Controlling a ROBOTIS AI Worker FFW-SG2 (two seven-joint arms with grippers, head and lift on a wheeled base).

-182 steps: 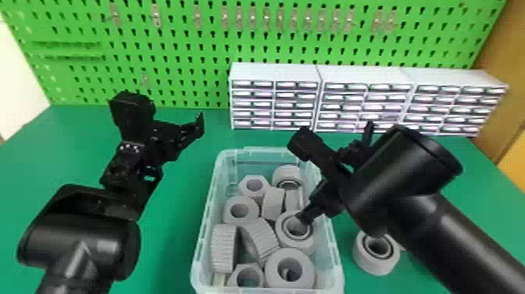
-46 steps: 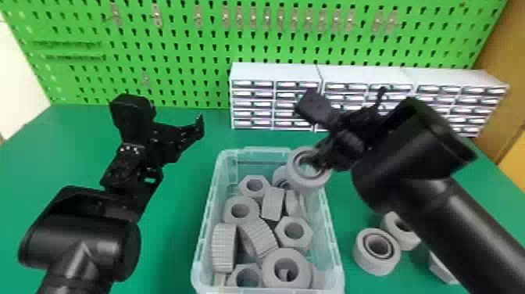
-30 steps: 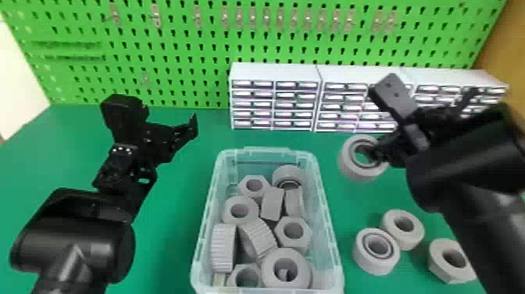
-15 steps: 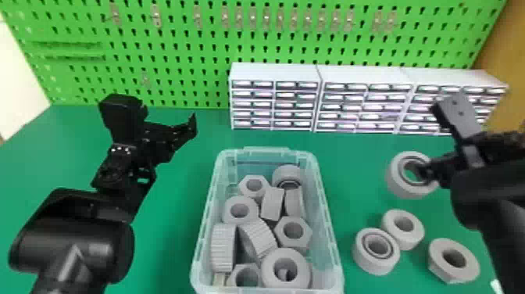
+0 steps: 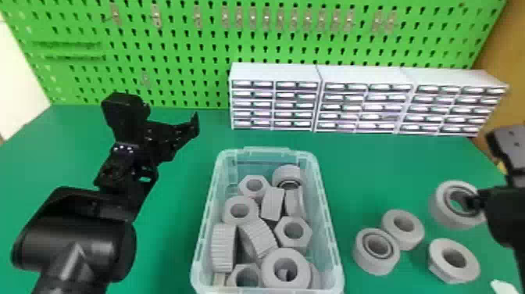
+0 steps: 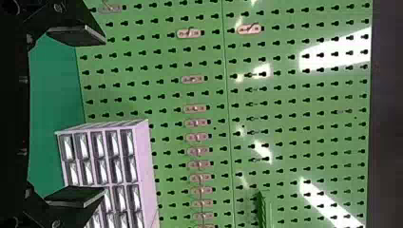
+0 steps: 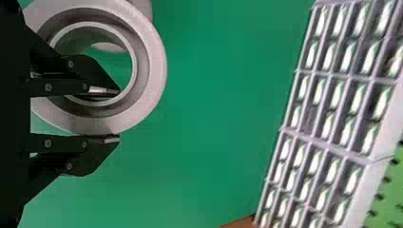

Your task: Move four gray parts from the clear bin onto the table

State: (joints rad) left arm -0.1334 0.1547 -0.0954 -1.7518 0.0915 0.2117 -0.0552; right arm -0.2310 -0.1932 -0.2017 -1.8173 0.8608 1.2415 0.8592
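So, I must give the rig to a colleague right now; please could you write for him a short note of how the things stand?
Left gripper: open and empty, left of the bin.
Right gripper: shut on a ring by its wall, one finger in the hole, one outside; it seems held above the table.
Done: three parts are on the table, right of the bin: bearing, small ring, nut.
In the bin: more gray parts.
Left: set down and release the held ring, which should make four.
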